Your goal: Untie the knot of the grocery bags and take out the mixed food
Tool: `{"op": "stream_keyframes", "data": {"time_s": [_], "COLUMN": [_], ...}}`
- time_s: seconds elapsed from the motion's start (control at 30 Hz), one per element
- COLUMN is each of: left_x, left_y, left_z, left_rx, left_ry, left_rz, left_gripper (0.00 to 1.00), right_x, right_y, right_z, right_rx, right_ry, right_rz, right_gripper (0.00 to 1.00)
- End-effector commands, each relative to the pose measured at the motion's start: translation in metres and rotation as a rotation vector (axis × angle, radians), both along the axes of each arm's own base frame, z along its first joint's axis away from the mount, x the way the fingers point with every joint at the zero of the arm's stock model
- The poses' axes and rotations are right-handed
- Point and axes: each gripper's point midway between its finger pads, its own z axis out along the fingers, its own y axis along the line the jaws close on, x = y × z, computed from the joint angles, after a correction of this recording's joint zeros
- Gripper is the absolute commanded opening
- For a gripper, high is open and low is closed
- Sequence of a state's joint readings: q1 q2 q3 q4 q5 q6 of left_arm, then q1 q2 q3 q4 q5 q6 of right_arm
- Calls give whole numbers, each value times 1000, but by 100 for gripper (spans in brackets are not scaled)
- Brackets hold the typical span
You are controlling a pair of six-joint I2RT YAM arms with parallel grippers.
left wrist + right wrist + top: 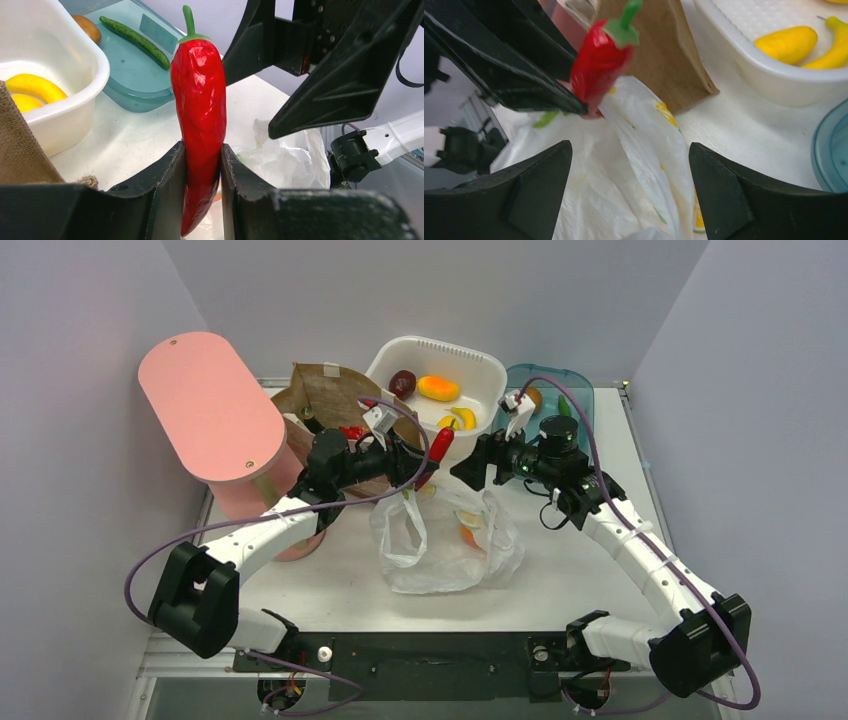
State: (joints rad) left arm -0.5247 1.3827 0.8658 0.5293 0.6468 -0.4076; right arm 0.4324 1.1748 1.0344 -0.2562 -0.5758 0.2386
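My left gripper point(428, 462) is shut on a glossy red pepper point(438, 448) with a green stem, held upright above the white grocery bag point(445, 540). In the left wrist view the pepper point(199, 100) is pinched between my fingers point(165, 185). The bag lies open and crumpled mid-table, with yellow marks point(666, 113). My right gripper point(468, 472) is open and empty, just right of the pepper point(599, 65) and above the bag point(624, 180). A long green cucumber point(134, 39) lies in the teal tray point(585, 390).
A white basin point(440, 345) at the back holds orange-yellow fruits point(438, 388) and a dark red fruit. A brown paper bag point(320, 400) and a pink cylinder point(210, 420) stand at the left. A brown kiwi-like fruit point(86, 27) lies in the teal tray.
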Motion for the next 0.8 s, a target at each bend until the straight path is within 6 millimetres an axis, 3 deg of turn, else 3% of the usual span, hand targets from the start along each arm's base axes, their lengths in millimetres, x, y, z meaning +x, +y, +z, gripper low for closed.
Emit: {"op": "stream_keyframes", "data": {"time_s": [0.0,0.17,0.27,0.33,0.37,0.4,0.43,0.47,0.5,0.53,0.63,0.77], "left_x": [3,-3,-11,-16,-19,-19,-20,-19,-17,-15,-19,-40], "left_y": [-9,-17,-23,-27,-29,-30,-30,-29,-27,-25,-18,-13], "left_z": [43,44,46,48,48,45,46,40,38,31,21,5], "left_rx": [-77,-74,-73,-69,-63,-51,-43,-24,-9,22,75,165], "left_ry": [-110,-132,-153,-175,-189,-181,-191,-171,-167,-147,-150,-226], "left_rz": [-7,-26,-48,-61,-69,-67,-66,-55,-43,-31,-50,-128], "left_gripper": [0,0,0,0,0,0,4,19,25,32,36,40], "right_x": [17,22,25,28,29,30,30,31,31,33,36,33], "right_y": [20,33,39,40,41,41,40,38,36,32,21,11], "right_z": [61,84,84,82,80,80,81,81,82,85,92,95], "right_rx": [223,346,368,372,373,372,370,369,371,376,392,379], "right_ry": [-41,-21,-1,10,15,15,11,10,9,10,1,-7], "right_rz": [-19,-7,2,1,0,0,2,-2,-7,-19,-46,-47], "right_gripper": [82,79,76,67,52,43,21,11,1,0,0,0]}}
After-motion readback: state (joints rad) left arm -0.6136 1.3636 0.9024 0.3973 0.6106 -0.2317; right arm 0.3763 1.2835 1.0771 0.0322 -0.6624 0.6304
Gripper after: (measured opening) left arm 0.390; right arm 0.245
